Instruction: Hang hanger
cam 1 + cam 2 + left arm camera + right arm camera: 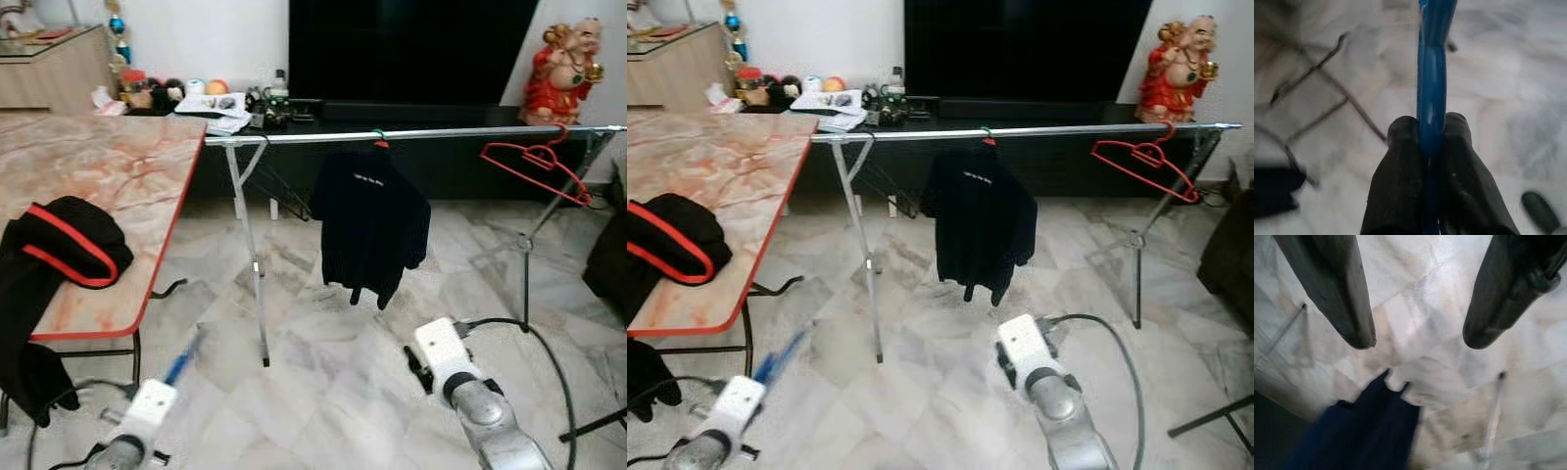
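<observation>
My left gripper (1431,128) is shut on a blue hanger (1432,73), whose blurred blue bar (183,360) rises from my left arm low over the floor. A silver clothes rail (411,134) crosses the room ahead. On it hang a dark shirt (370,220) on a hanger and an empty red hanger (534,162) near the right end. My right gripper (1418,340) is open above the floor tiles, with the hem of the dark shirt (1364,428) beyond its fingertips. A black garment with red trim (59,245) lies on the table (118,176) at my left.
The marble-pattern table has a red edge and stands close on the left. The rail's folding legs (253,274) stand between me and the TV cabinet (411,59). A black cable (549,357) runs over the floor on the right. A red figurine (563,73) stands at the back right.
</observation>
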You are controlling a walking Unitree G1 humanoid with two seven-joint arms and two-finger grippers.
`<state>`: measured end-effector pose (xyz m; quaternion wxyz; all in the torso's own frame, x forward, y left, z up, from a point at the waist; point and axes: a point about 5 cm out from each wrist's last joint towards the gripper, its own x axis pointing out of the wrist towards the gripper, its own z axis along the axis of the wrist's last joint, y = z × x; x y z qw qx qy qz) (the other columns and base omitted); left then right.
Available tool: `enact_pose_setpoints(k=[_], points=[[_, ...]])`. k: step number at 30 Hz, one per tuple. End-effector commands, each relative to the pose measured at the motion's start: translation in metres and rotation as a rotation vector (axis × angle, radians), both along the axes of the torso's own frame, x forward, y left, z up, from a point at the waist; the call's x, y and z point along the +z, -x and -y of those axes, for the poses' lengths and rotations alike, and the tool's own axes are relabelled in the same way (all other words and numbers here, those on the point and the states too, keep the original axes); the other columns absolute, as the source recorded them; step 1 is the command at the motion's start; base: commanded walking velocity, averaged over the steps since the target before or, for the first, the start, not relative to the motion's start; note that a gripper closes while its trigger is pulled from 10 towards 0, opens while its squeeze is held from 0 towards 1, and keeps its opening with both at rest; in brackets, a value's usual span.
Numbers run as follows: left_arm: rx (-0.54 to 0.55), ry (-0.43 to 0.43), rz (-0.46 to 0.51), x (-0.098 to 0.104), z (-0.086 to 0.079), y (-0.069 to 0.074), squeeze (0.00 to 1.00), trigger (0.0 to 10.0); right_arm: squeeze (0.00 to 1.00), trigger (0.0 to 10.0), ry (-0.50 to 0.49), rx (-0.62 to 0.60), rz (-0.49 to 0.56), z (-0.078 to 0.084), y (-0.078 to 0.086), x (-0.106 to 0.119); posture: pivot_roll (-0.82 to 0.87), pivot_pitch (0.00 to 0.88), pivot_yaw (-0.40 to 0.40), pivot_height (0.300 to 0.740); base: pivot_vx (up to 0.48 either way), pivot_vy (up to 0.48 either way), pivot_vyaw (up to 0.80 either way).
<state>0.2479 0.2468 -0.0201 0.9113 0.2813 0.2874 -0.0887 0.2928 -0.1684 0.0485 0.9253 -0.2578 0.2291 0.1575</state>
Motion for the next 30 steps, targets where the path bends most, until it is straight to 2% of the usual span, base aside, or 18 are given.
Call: enact_pose_setpoints(k=[1, 3, 6, 8, 9, 13, 17, 19, 20, 25, 27, 30], points=[[-0.105, -0.092, -0.010, 0.008, -0.007, -0.005, 0.00, 10.0, 0.00, 10.0, 0.025, 0.129, -0.026, -0.009, -0.001, 0.000, -0.01, 0.000, -0.016, 0.740, 0.000, 0.000, 0.00], [-0.155, -0.088, -0.004, 0.014, -0.006, -0.011, 0.00, 10.0, 0.00, 10.0, 0.051, 0.255, -0.074, -0.016, 0.003, -0.005, -0.01, 0.000, -0.017, 0.740, 0.000, 0.000, 0.00], [-0.315, -0.036, 0.027, 0.030, 0.011, -0.026, 0.00, 10.0, 0.00, 10.0, 0.061, 0.475, -0.154, -0.026, 0.012, -0.011, -0.01, 0.000, -0.023, 0.740, 0.000, 0.000, 0.00], [-0.401, -0.023, 0.037, 0.037, 0.023, -0.033, 0.00, 10.0, 0.00, 10.0, 0.059, 0.566, -0.194, -0.031, 0.016, -0.013, -0.01, 0.000, -0.028, 0.740, 0.000, 0.000, 0.00], [-0.542, -0.023, 0.040, 0.045, 0.046, -0.042, 0.00, 10.0, 0.00, 10.0, 0.085, 0.721, -0.252, -0.039, 0.026, -0.017, 0.00, 0.000, -0.034, 0.740, 0.000, 0.000, 0.00], [-0.774, 0.004, -0.006, 0.051, 0.089, -0.048, 0.00, 10.0, 0.00, 10.0, 0.070, 0.915, -0.288, -0.051, 0.037, -0.015, 0.00, 0.000, -0.035, 0.740, 0.000, 0.000, 0.00], [-0.923, 0.043, -0.095, 0.046, 0.113, -0.040, 0.00, 10.0, 0.00, 10.0, 0.049, 0.994, -0.298, -0.054, 0.038, -0.009, -0.01, 0.000, -0.025, 0.740, 0.000, 0.000, 0.00], [-1.009, 0.031, -0.150, 0.042, 0.123, -0.033, 0.00, 10.0, 0.00, 10.0, 0.051, 1.043, -0.309, -0.054, 0.038, -0.006, -0.02, 0.000, -0.017, 0.740, 0.000, 0.000, 0.00], [-1.079, -0.004, -0.216, 0.035, 0.132, -0.027, 0.00, 10.0, 0.00, 10.0, 0.059, 1.096, -0.322, -0.052, 0.039, -0.002, -0.03, 0.000, -0.012, 0.740, 0.000, 0.000, 0.00], [-1.095, -0.064, -0.268, 0.028, 0.143, -0.026, 0.00, 10.0, 0.00, 10.0, 0.032, 1.168, -0.361, -0.048, 0.045, 0.007, -0.05, 0.000, -0.005, 0.740, 0.000, 0.000, 0.00], [-1.094, -0.060, -0.282, 0.027, 0.148, -0.026, 0.00, 10.0, 0.00, 10.0, 0.041, 1.176, -0.368, -0.044, 0.047, 0.007, -0.05, 0.000, -0.005, 0.740, 0.000, 0.000, 0.00], [-1.117, -0.025, -0.309, 0.026, 0.155, -0.023, 0.00, 10.0, 0.00, 10.0, 0.049, 1.128, -0.356, -0.041, 0.044, 0.001, -0.06, 0.000, 0.002, 0.740, 0.000, 0.000, 0.00]])
